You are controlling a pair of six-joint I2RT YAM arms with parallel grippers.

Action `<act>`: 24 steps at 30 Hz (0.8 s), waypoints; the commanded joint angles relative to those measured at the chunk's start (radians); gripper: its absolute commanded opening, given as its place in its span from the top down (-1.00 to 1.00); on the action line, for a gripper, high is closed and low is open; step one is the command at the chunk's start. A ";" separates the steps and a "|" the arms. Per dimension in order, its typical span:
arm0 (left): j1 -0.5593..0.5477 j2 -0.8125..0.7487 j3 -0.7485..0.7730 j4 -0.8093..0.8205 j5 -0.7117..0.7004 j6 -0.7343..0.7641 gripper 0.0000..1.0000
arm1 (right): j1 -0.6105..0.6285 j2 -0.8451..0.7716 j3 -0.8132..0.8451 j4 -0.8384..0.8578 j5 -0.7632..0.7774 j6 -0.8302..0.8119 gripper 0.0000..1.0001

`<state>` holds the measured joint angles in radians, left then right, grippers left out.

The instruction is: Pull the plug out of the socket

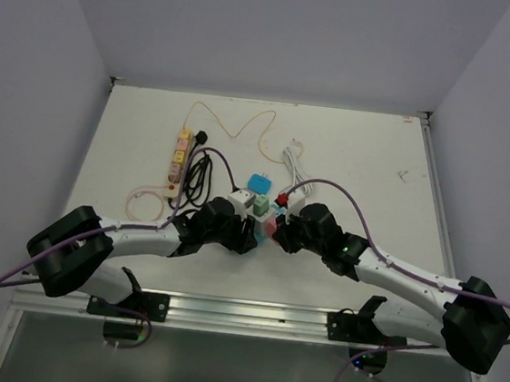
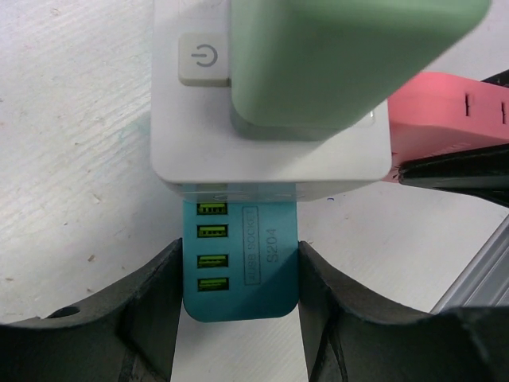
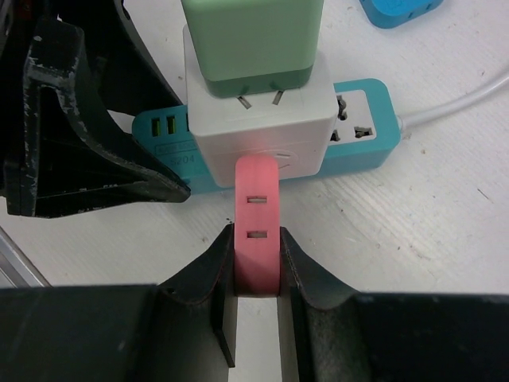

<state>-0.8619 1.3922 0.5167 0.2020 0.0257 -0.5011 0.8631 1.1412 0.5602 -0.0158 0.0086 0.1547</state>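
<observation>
Right gripper (image 3: 256, 248) pinches pink plug (image 3: 256, 187), prongs hidden inside white adapter (image 3: 262, 131).

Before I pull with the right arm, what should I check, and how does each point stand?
1. Right pincer closed on the pink plug: ok.
2. Left pincer clamping the teal strip from both sides: ok.
3. Pink plug gripped squarely, in line with the pull: ok.
4. Green plug fully seated in the white adapter: not ok, its prongs show.
5. White adapter firm on the strip when pulled: cannot tell.
</observation>
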 commanded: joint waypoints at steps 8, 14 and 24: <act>0.052 0.103 0.051 -0.177 -0.205 -0.053 1.00 | -0.004 -0.126 0.021 -0.150 0.022 0.016 1.00; 0.054 0.111 0.069 -0.237 -0.262 -0.067 1.00 | -0.004 -0.129 0.063 -0.249 0.016 0.039 1.00; 0.052 0.054 0.045 -0.168 -0.172 -0.010 1.00 | -0.180 -0.166 0.046 -0.271 0.097 0.196 1.00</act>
<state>-0.8185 1.4685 0.5907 0.0948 -0.1547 -0.5323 0.7773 0.9802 0.5850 -0.2852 0.0711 0.2592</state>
